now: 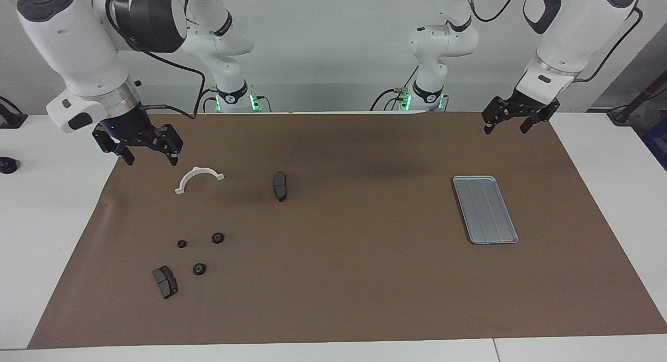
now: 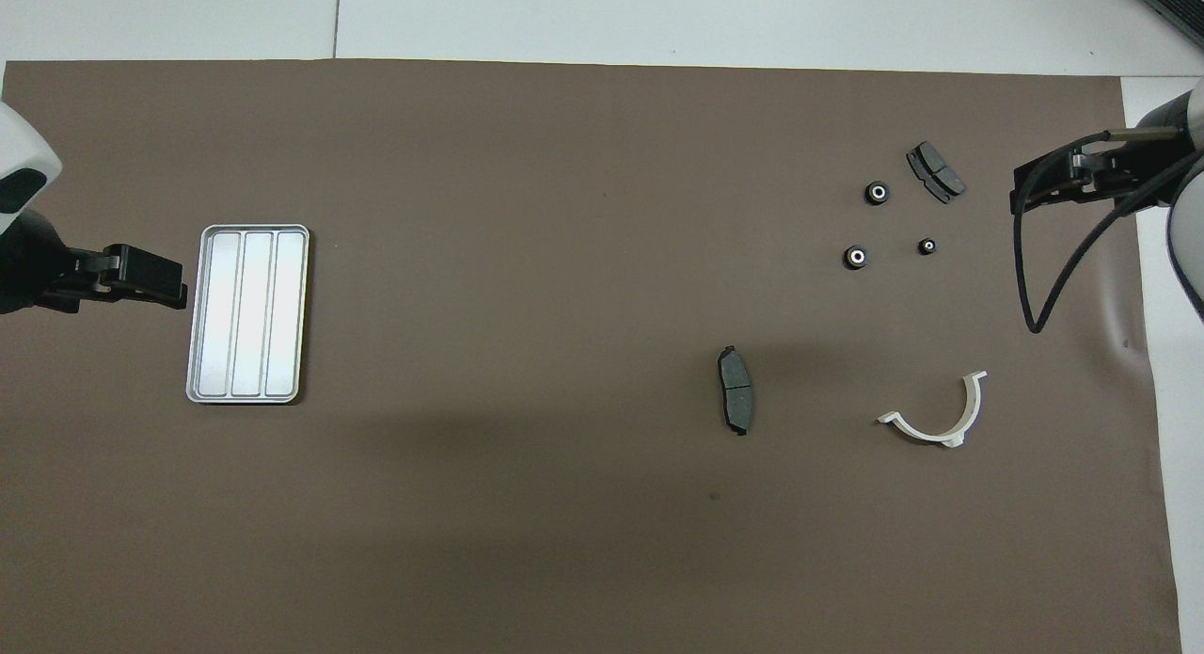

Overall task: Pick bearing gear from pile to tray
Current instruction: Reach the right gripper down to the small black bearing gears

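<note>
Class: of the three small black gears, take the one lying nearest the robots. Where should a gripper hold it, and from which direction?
Grip the gear across its round outer rim, coming straight down from above. It lies flat on the brown mat with its centre hole facing up, apart from the other two gears, so fingers fit either side. The right gripper, open, is probably the better choice.

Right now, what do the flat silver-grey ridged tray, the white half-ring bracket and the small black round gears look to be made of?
The flat silver-grey ridged tray looks like brushed or matte metal, perhaps aluminium: pale sheen, pressed lengthwise ridges. The white half-ring bracket seems moulded plastic: uniform matte white, thin walls. The small black round gears look like dark rubber or plastic around bright, likely metal, centres; that cannot be settled.
</note>
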Available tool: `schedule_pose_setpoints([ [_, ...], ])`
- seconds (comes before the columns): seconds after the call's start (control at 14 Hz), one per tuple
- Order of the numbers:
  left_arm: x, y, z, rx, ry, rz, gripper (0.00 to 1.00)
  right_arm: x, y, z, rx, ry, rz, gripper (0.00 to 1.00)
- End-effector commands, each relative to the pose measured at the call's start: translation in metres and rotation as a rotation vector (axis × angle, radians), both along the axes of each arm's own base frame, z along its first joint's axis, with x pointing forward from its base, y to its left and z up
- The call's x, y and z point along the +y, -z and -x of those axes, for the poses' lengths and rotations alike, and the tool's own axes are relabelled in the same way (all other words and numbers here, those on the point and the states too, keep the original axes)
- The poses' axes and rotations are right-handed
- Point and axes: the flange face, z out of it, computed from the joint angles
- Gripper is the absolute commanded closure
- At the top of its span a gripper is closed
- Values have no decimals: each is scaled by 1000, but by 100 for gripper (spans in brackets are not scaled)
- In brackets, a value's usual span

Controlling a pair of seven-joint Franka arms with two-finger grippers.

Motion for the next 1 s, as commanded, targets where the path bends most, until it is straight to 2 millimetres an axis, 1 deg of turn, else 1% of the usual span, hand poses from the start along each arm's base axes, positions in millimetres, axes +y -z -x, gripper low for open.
schedule_pose_setpoints([
  [0.0, 4, -2, 9, 4, -4, 8, 0, 1, 1, 8, 22, -18, -6, 0],
  [0.14, 4, -2, 9, 4, -4, 8, 0, 2, 2, 8, 18, -23, -8, 0],
  [0.36, 4, -2, 9, 4, -4, 8, 0, 11, 13, 12, -1, 15, -39, 0],
  [0.5, 4, -2, 9, 4, -4, 8, 0, 23, 31, 13, 10, -3, -41, 0],
  [0.64, 4, -2, 9, 4, -2, 8, 0, 28, 53, 7, -2, -32, -38, 0],
  [0.79, 4, -2, 9, 4, -4, 8, 0, 25, 80, -1, -7, -100, -25, 0],
  [0.93, 4, -2, 9, 4, -4, 8, 0, 19, 111, -16, 0, -134, -12, 0],
])
